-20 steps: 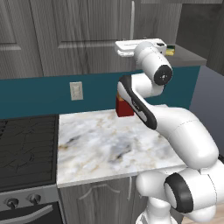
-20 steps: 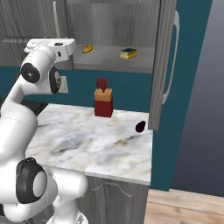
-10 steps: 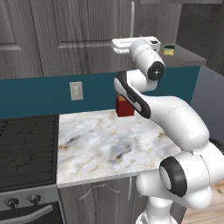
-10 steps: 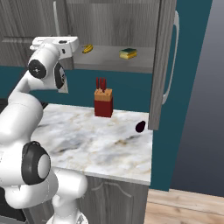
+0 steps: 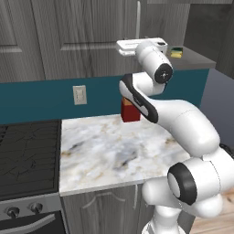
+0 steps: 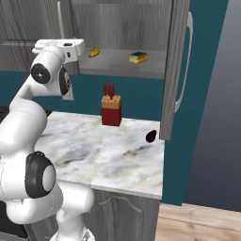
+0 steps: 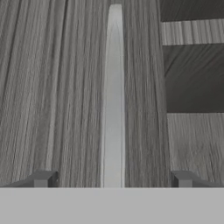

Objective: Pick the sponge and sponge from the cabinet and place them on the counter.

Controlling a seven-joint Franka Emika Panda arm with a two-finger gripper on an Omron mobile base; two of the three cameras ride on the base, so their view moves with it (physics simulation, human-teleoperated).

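At the far left of the left base view a black stovetop (image 5: 25, 155) fills the lower corner, with knobs (image 5: 13, 212) below it; nothing in any view carries readable writing. Right of it the counter (image 5: 114, 151) spreads across the middle, under a teal wall with a white outlet (image 5: 79, 94). A red knife block (image 6: 112, 110) stands at the back of the counter, centre of the right base view, and a small dark object (image 6: 151, 136) lies near the counter's right edge, beside the open cabinet (image 6: 176, 70) door. On the grey shelf at upper centre of that view sit a banana (image 6: 94, 52) and, further right, the green-topped sponge (image 6: 138, 57). The arm rises and bends high, its hand level at shelf height, upper left there. In the hand view the gripper (image 7: 113, 178) is spread wide and empty, fingertips (image 7: 43, 178) either side of a silver bar handle (image 7: 113, 96) on dark wood grain.
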